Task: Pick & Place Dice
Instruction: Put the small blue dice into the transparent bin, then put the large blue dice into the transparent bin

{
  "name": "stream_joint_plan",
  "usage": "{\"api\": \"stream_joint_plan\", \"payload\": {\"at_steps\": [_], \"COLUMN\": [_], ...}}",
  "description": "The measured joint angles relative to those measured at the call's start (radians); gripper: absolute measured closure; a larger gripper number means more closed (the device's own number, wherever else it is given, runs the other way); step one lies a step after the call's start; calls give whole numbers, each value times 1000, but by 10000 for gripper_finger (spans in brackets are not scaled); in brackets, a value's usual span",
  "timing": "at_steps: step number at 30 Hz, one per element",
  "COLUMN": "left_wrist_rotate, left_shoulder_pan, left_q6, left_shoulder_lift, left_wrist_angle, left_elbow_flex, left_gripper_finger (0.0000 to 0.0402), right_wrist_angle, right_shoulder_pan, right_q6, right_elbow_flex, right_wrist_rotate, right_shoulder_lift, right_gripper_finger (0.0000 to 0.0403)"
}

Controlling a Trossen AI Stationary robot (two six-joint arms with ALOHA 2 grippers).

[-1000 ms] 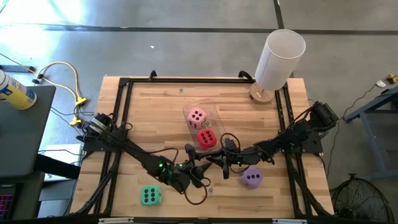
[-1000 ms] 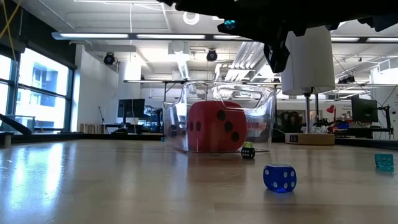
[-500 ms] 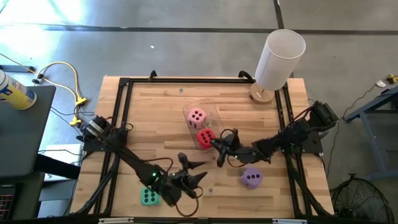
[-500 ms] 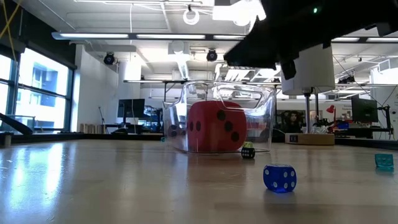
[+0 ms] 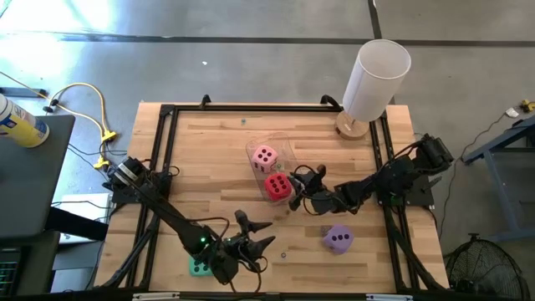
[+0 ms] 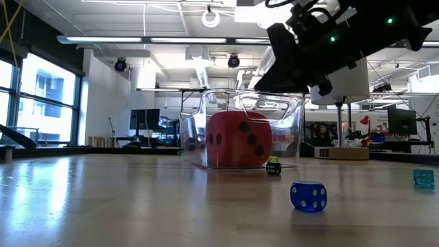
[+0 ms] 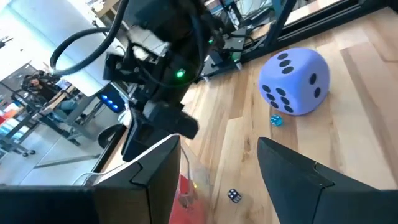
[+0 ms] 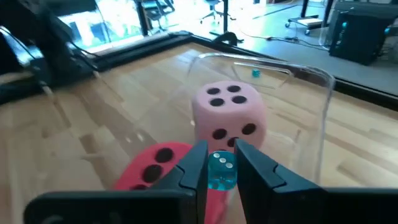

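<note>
One small teal die (image 8: 220,170) pinched in the right tool (image 8: 217,167) above the bin (image 8: 311,112) could bounce out if released high; left tool (image 5: 251,236) open.

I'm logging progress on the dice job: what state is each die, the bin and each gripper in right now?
Red die: inside the clear bin.
Pink die: inside the bin.
Purple die: loose on the table.
Green die: on the table, partly under the left arm.
Small teal die: pinched by the right gripper above the bin.
Left gripper: open, empty.
</note>
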Motion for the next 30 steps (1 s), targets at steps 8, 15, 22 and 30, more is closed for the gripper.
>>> {"api": "stream_joint_plan", "payload": {"at_steps": [8,15,22,30], "left_wrist_rotate": [-1,-1,-1,-1], "left_shoulder_pan": [-24,-25,-25,-25], "left_q6": [0,0,0,0], "left_shoulder_lift": [0,0,0,1], "left_wrist_angle": [0,0,0,-8], "left_elbow_flex": [0,0,0,0], "left_gripper_finger": [197,197,197,197], "right_wrist_angle": [-36,-43,-63,-62], "right_shoulder_pan": [-31,-37,-37,-37], "right_q6": [3,0,0,2], "right_elbow_flex": [0,0,0,0], "right_wrist_rotate": [-58,-33,-29,-43], "right_shoulder_lift": [0,0,0,0], "right_gripper_finger": [334,333,319,235]}}
